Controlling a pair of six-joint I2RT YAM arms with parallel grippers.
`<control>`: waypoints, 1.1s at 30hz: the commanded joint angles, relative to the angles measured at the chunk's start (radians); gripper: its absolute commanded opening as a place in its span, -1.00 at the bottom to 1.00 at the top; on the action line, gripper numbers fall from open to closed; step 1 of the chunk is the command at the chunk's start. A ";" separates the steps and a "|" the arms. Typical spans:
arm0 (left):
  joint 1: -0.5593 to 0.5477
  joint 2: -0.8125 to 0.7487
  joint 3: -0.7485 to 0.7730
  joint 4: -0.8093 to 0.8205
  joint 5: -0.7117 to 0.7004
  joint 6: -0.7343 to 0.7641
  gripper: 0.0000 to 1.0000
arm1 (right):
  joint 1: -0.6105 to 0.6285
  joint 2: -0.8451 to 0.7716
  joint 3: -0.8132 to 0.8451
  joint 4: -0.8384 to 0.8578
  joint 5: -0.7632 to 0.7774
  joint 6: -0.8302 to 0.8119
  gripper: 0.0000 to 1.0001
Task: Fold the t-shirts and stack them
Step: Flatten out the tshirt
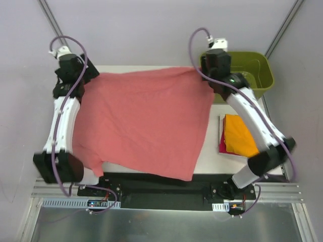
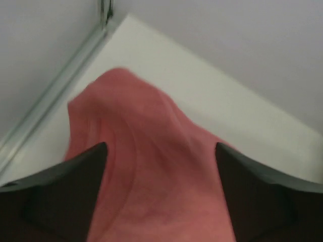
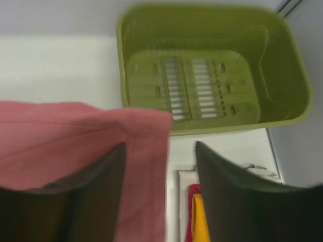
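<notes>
The dusty-red t-shirt (image 1: 146, 121) is spread out in the air above the table. My left gripper (image 1: 90, 76) is at the shirt's far left corner; in the left wrist view its jaws stand wide apart (image 2: 160, 151) over the cloth (image 2: 151, 166). My right gripper (image 1: 211, 85) is at the far right corner, jaws apart (image 3: 160, 151), with the cloth's edge (image 3: 146, 151) loose between them. The folded orange t-shirt (image 1: 239, 133) lies on the folded magenta t-shirt (image 1: 222, 143) at the right; both show in the right wrist view (image 3: 199, 222).
A green tub (image 1: 262, 75) stands at the back right corner, and the right wrist view shows its inside (image 3: 212, 75) holding nothing. The folded stack rests on a white sheet (image 1: 221, 121). The right arm reaches over the stack.
</notes>
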 commanded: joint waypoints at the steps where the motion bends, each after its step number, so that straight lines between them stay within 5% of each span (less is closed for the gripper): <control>1: 0.000 0.161 0.013 -0.150 -0.011 -0.040 0.99 | -0.060 0.201 0.062 -0.047 -0.129 0.086 0.76; 4: 0.000 0.142 -0.056 -0.155 -0.011 -0.067 0.99 | -0.057 0.247 0.086 -0.077 -0.152 0.087 0.99; 9: 0.000 0.054 -0.235 -0.156 -0.016 -0.103 0.99 | -0.011 0.120 -0.113 0.026 -0.281 0.124 0.99; 16: 0.001 0.072 -0.351 -0.153 -0.005 -0.162 0.99 | 0.184 0.109 -0.364 0.215 -0.701 0.185 0.99; 22: -0.002 0.236 -0.354 -0.144 0.220 -0.184 0.99 | 0.296 0.302 -0.278 0.216 -0.772 0.258 0.99; 25: 0.000 0.276 -0.389 -0.135 0.217 -0.205 0.99 | 0.311 0.341 -0.298 0.345 -0.830 0.291 0.99; 33: 0.000 0.278 -0.406 -0.127 0.210 -0.202 0.99 | 0.393 0.609 -0.128 0.358 -1.036 0.342 0.99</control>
